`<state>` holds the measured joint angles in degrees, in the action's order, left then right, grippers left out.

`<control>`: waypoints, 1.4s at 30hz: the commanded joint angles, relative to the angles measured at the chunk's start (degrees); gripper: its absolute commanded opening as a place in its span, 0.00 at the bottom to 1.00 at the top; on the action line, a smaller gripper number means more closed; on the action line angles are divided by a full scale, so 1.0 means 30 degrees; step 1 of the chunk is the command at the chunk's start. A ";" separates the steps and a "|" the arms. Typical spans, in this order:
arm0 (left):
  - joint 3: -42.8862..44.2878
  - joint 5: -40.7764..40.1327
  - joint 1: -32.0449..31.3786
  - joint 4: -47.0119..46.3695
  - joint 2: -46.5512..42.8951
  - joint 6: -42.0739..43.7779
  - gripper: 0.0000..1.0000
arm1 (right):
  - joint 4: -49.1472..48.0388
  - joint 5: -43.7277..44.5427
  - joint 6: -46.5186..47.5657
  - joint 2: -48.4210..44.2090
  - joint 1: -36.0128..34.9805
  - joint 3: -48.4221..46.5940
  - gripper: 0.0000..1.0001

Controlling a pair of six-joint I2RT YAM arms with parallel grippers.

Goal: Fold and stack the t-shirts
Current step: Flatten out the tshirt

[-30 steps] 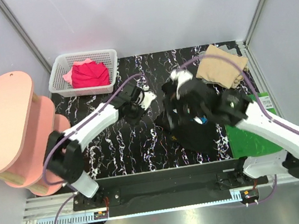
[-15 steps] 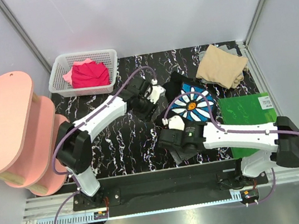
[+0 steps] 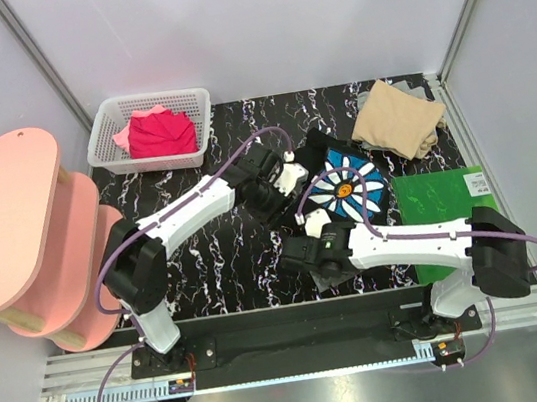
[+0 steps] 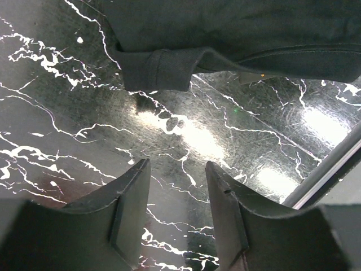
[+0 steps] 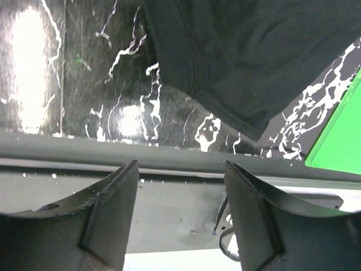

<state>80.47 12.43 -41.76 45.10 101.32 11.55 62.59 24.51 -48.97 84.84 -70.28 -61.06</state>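
The black t-shirt [image 3: 348, 189] lies on the table with its blue-and-white daisy print facing up. My left gripper [image 3: 273, 192] hovers at the shirt's left edge. In the left wrist view it [image 4: 177, 166] is open over bare table, with a black sleeve hem [image 4: 169, 65] just ahead. My right gripper [image 3: 303, 254] is at the shirt's near-left corner. It [image 5: 181, 165] is open and empty above the table's front edge, and the black fabric [image 5: 254, 51] lies beyond it. A folded tan t-shirt [image 3: 398, 121] rests at the back right. Red and pink t-shirts [image 3: 159, 133] fill the basket.
A white mesh basket [image 3: 106, 144] stands at the back left. A green board [image 3: 445, 200] lies right of the black shirt, its corner [image 5: 338, 135] showing in the right wrist view. A pink three-tier shelf [image 3: 10, 229] stands at the far left. Purple cables arch over both arms.
The black shirt, bunched up under the right gripper a second ago, now lies spread print-up. The right arm swung down to its near-left corner. The left gripper moved right and opened wider.
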 commanded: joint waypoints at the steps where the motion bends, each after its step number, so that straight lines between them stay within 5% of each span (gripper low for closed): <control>1: 0.0102 0.1043 -0.0143 -0.0122 0.0152 0.0076 0.50 | -0.1667 0.0853 -0.0230 -0.0213 0.0749 0.0661 0.66; 19: -0.1391 0.1571 -0.0144 -0.0093 -0.0579 0.0368 0.56 | -0.6507 0.1465 0.2085 0.2161 0.3621 0.2217 0.53; 30: -0.2591 0.1544 -0.0143 -0.1964 -0.1018 -0.0829 0.61 | -0.6918 0.1703 0.2437 0.0405 0.5087 0.3127 0.08; 35: -0.3267 -0.0275 -0.0172 -0.5504 -0.1633 -0.2207 0.61 | -0.6098 0.1117 0.2085 -0.1671 0.5087 0.2336 0.02; 42: -0.1483 -0.0684 -0.1050 -0.6508 -0.0319 -0.2561 0.61 | -0.4545 0.1262 0.2437 -0.2703 0.5087 0.1019 0.00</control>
<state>71.75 12.47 -42.89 31.53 99.79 5.19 46.09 26.94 -41.63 78.35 -55.33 -54.81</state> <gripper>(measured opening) 0.606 0.075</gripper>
